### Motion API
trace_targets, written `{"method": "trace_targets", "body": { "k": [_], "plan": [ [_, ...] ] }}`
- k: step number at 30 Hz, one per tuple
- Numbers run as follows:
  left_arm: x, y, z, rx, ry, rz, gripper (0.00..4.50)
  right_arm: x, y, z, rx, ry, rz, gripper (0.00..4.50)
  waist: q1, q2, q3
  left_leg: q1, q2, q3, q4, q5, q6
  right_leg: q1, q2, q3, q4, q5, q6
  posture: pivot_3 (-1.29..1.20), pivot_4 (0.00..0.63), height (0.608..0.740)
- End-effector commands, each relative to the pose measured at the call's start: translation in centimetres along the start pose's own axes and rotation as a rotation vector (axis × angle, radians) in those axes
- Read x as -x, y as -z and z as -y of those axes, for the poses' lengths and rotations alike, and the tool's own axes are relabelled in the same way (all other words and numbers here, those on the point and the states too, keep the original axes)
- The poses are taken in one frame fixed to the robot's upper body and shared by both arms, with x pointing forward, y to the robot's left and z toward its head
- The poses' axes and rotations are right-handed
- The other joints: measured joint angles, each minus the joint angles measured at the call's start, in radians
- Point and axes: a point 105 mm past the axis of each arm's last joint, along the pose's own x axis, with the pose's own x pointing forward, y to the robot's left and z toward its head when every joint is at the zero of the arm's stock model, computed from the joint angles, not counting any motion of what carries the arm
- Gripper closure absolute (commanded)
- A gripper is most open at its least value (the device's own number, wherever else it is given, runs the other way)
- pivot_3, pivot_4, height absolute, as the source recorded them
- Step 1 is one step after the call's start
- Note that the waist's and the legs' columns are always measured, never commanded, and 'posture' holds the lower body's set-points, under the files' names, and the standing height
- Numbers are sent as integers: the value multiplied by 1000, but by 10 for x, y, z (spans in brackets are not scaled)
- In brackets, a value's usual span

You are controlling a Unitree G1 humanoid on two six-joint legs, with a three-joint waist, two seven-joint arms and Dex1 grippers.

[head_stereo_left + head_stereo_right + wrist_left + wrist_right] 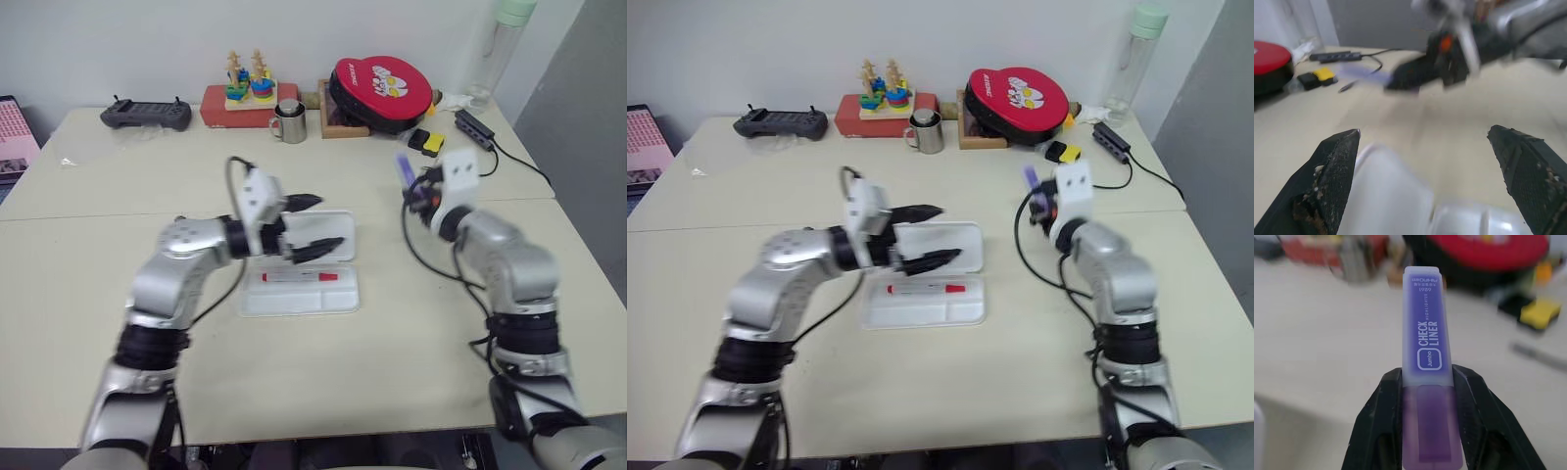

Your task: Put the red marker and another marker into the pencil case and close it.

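Note:
The pencil case (294,300) lies open in the middle of the table, its lid (340,227) folded back flat. In its tray rests the red marker (299,277). My left gripper (329,222) hovers open over the lid, with nothing between its fingers (1332,181). To the right of the case, my right gripper (417,192) is raised above the table and shut on the lower part of the purple marker (1427,342). The marker's top sticks up past the fingers (403,168). The left wrist view shows this marker as a blur (1364,74).
Along the table's far edge stand a black controller (146,116), a toy stack on a red box (250,93), a metal mug (289,121) and a red round pouch (382,90). A yellow-black item (427,142), a cabled hub (475,129) and a bottle (500,49) sit far right.

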Motion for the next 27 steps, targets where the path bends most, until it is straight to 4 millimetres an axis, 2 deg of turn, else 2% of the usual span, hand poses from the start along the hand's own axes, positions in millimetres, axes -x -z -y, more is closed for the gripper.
{"method": "trace_targets", "body": {
  "k": [1, 3, 5, 6, 9, 11, 13, 20, 27],
  "plan": [
    [48, -7, 3, -11, -31, -42, 0, 20, -36, -64, 73, -466, 83, 3434, -7, 0, 0, 0, 0, 0, 0, 0, 0, 0, 0, 1, -2, 0, 0, 0, 150, 740],
    [76, 16, 12, 29, -38, -164, 0, 25, -22, -93, 144, -657, -26, 3434, -8, 1, 0, 2, 0, 0, -1, 0, 0, 1, 0, 1, -2, 0, 0, 0, 150, 740],
    [94, 32, 24, 60, -25, -257, 0, 23, -10, -110, 170, -747, -102, 3434, -12, 0, 0, 3, 0, 0, -4, 0, 0, 1, 0, 0, -5, 0, 0, 0, 150, 740],
    [102, 39, 29, 73, -30, -290, 0, 22, 2, -123, 211, -808, -161, 3434, -12, 1, 1, 7, 0, 0, -13, 0, 0, 2, 0, 1, -9, 0, 0, 0, 150, 740],
    [118, 49, 36, 99, -52, -344, 0, 16, 40, -150, 329, -913, -302, 3434, 2, 0, 1, 7, 0, -1, -15, 0, 0, 1, -1, 0, -13, 0, -1, 0, 150, 740],
    [125, 54, 39, 112, -66, -372, 0, 6, 60, -159, 397, -911, -361, 3434, 3, 0, 1, 7, 0, -1, -14, 0, 0, 1, -1, 0, -13, 0, -1, 0, 150, 740],
    [127, 55, 40, 117, -76, -376, 0, 0, 71, -166, 427, -918, -384, 3434, 6, 0, 1, 7, 0, -2, -14, 0, 0, 1, -1, 0, -13, 0, -1, 0, 150, 740],
    [124, 51, 41, 118, -99, -355, 0, -8, 82, -182, 458, -950, -397, 3434, 0, 0, 1, 6, 0, -2, -15, 0, -1, -1, -1, 0, -13, 0, -1, 0, 150, 740],
    [118, 50, 42, 119, -97, -343, 0, -9, 85, -192, 454, -976, -403, 3434, -4, 0, 1, 6, 0, -2, -15, 0, -1, -2, -1, 0, -13, 0, -1, 0, 150, 740]
  ]
}}
